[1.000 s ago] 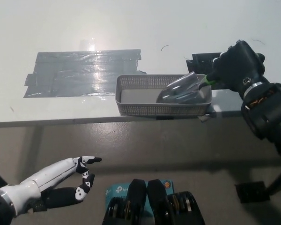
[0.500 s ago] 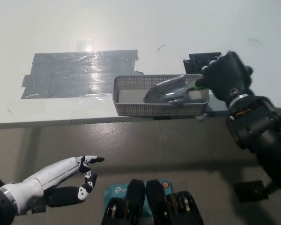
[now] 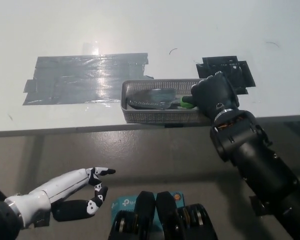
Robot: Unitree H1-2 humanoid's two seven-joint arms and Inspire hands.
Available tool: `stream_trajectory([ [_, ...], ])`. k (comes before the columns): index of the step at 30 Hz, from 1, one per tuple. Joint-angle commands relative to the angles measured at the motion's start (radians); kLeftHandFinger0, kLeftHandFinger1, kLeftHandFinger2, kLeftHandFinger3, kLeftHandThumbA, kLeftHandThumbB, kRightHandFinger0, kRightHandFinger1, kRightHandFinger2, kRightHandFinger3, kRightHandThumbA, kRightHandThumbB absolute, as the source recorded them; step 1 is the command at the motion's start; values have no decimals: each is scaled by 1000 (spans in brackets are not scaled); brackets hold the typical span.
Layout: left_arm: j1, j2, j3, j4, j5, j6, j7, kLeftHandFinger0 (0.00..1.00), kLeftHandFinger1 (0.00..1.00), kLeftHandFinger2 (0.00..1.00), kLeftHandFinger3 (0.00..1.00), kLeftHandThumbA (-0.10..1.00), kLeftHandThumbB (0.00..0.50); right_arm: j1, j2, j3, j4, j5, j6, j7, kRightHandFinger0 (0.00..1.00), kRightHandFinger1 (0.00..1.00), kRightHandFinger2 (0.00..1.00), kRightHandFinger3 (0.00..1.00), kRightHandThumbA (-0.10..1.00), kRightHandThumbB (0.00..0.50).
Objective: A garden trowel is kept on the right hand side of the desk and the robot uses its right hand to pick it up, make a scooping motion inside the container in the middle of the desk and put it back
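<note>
Pale, glossy desk top [image 3: 140, 25] fills the far half of what I can see, with a bright spot of glare on it toward the left. A wide patch of grey tape [image 3: 85, 77] is stuck across the left-middle of the desk, its right end reaching the far left corner of the container. On the right, a smaller patch of black tape [image 3: 227, 70] lies just beyond the black hand. A few thin dark squiggles mark the surface farther off.

The container [image 3: 160, 116], a grey mesh basket, sits in the middle at the very near edge of the desk. The trowel [image 3: 152, 97] is inside it, its greyish blade lying low in the left half and pointing left. A bit of green handle shows where it meets the right hand [image 3: 213, 95]. That hand is wrapped tight around the handle and sits over the right end of the container, hiding the wall there. Its thick black arm runs down to the lower right and blocks much of the floor on that side.

Below the desk edge is a dull grey-brown floor [image 3: 155, 155]. The left hand [image 3: 82, 197] rests low at the near left, well clear of the desk, holding nothing, its fingers spread and loosely curved. A small blue box [image 3: 122, 204] lies just to its right.
</note>
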Motion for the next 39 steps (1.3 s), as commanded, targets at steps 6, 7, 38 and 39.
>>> stream_trajectory([
  [6, 6, 10, 11, -10, 8, 13, -18, 1000, 1000, 1000, 1000, 1000, 275, 11, 25, -128, 26, 179, 79, 7, 0, 83, 432, 558, -100, 0],
  [7, 8, 9, 14, -10, 8, 13, -19, 1000, 1000, 1000, 1000, 1000, 275, 10, 24, -132, 29, 186, 78, 6, 0, 87, 436, 578, -100, 0],
  [38, 90, -5, 11, -9, 21, 13, 0, 1000, 1000, 1000, 1000, 1000, 267, -166, -34, -449, -37, 609, 127, -193, 0, 174, 571, 638, -100, 93],
  [39, 92, -4, 12, -12, 26, 13, -1, 1000, 1000, 1000, 1000, 1000, 272, -178, -51, -452, -29, 615, 131, -190, 0, 175, 573, 635, -100, 91],
])
